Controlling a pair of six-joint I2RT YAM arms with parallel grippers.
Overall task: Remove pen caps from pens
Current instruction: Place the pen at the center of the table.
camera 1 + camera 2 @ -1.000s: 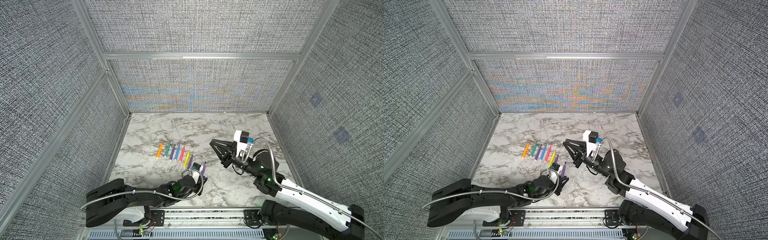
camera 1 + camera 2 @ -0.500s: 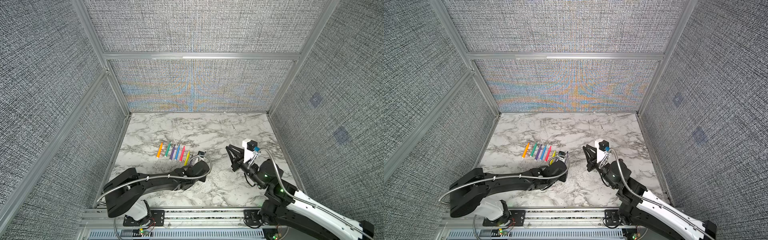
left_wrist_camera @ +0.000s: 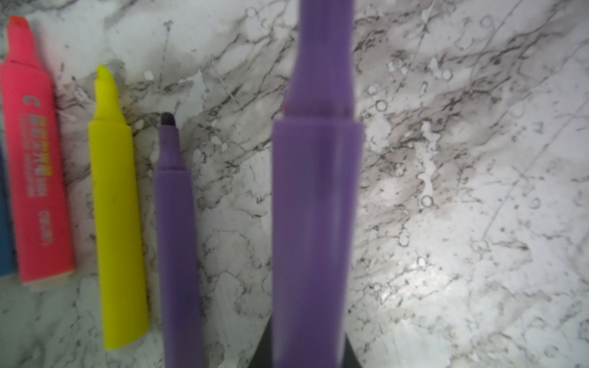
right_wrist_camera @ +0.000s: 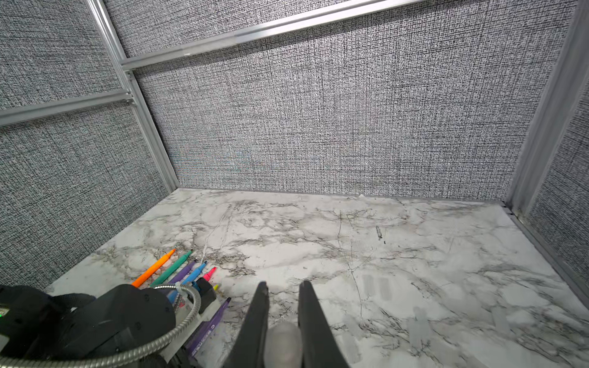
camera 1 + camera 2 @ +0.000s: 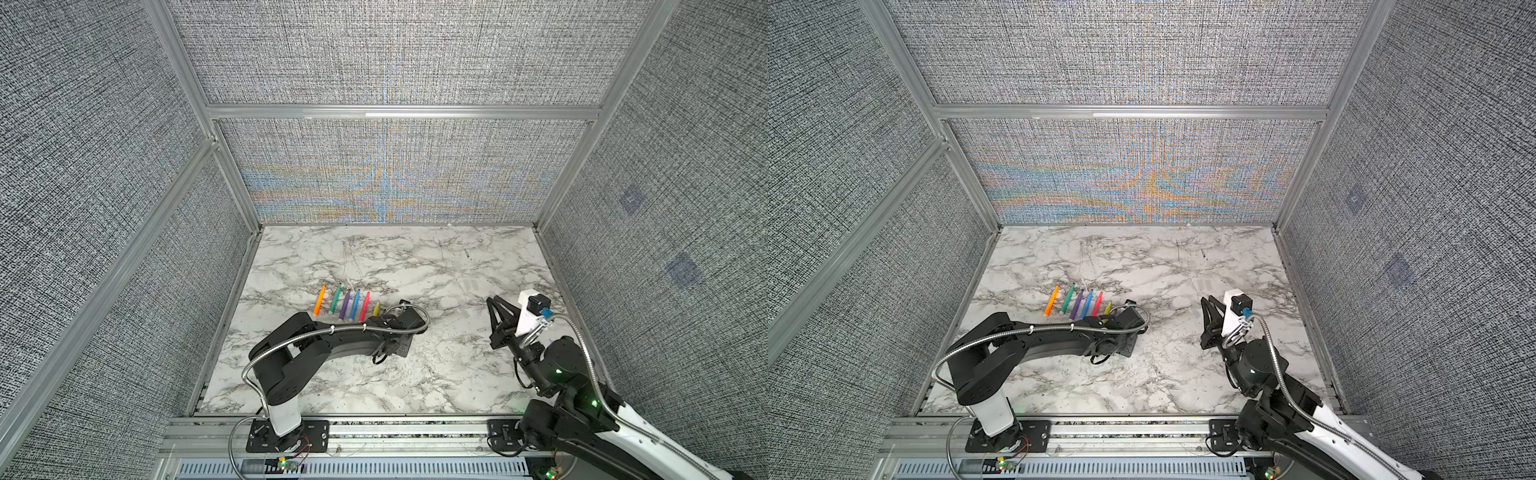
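The left gripper [image 3: 307, 355] pinches an uncapped purple pen [image 3: 315, 204], parallel to the row of pens [image 5: 345, 305] and just beside its end. Well apart from that row, the right gripper [image 4: 283, 286] clamps a clear pen cap [image 4: 282, 341].

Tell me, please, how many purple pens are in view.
3: a row purple between green and blue; a second purple beside yellow; a third purple in the left end effector.

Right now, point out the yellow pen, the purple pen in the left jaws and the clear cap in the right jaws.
yellow pen [image 3: 118, 229], left wrist view, middle of its barrel.
held purple pen [image 3: 315, 223], left wrist view, wide barrel section.
clear cap [image 4: 282, 341], right wrist view, its body between the jaws.
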